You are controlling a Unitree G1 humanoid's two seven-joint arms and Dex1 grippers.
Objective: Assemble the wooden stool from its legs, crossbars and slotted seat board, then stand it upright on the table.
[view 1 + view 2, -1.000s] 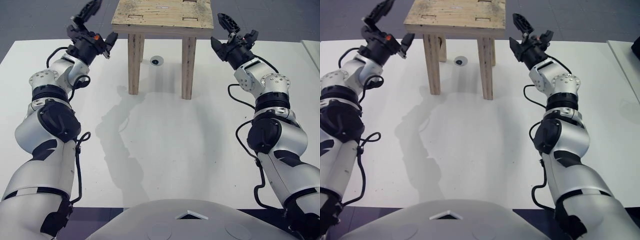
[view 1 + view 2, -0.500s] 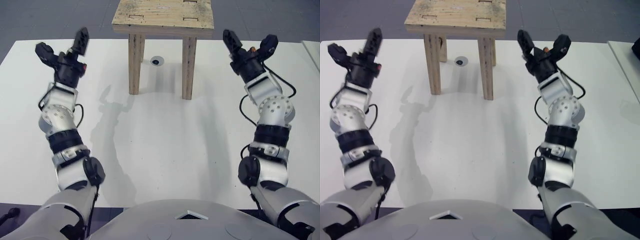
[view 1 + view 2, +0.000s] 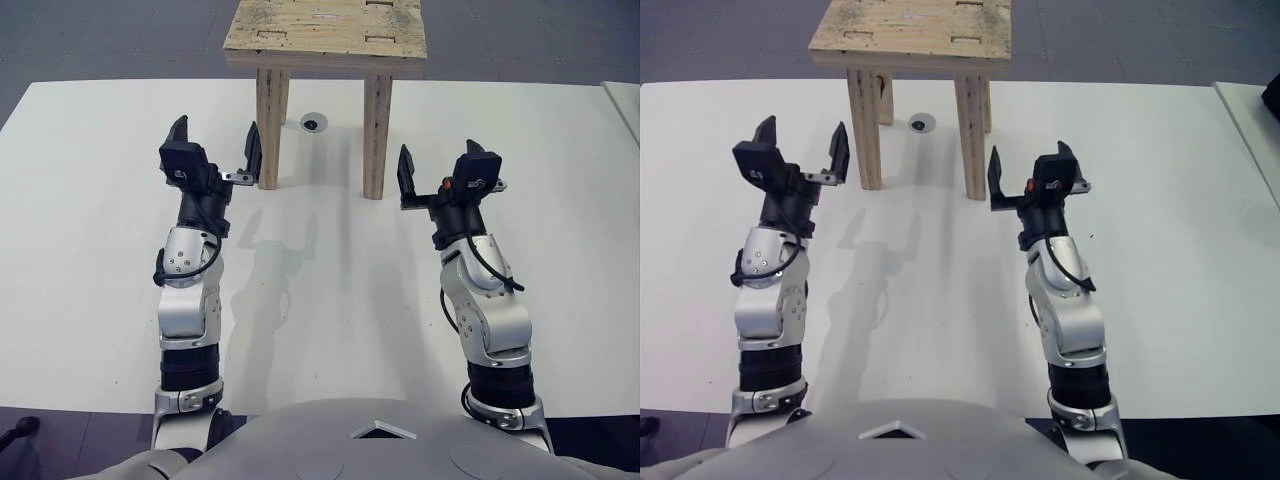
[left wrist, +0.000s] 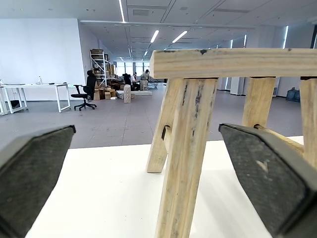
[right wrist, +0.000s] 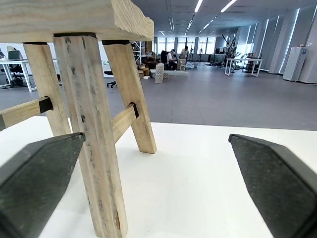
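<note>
Two grippers, the left gripper [image 3: 216,142] and the right gripper [image 3: 440,162], are spread wide and empty, just beside the front legs [image 3: 271,130] of the stool [image 3: 325,30]. It stands upright (apparently complete) at the far side of the table [image 3: 90,200]. Avoid nudging the legs.

— Any lettering on the stool's seat board [image 3: 326,30]?
— None, only bare wood.
— On the left gripper [image 3: 217,135] or the right gripper [image 3: 440,160]?
— No legible letters or numbers on either.
— The table [image 3: 560,200]?
— Plain white, no print.
— The room behind, in the wrist views?
— Anything printed there is too small to read.
</note>
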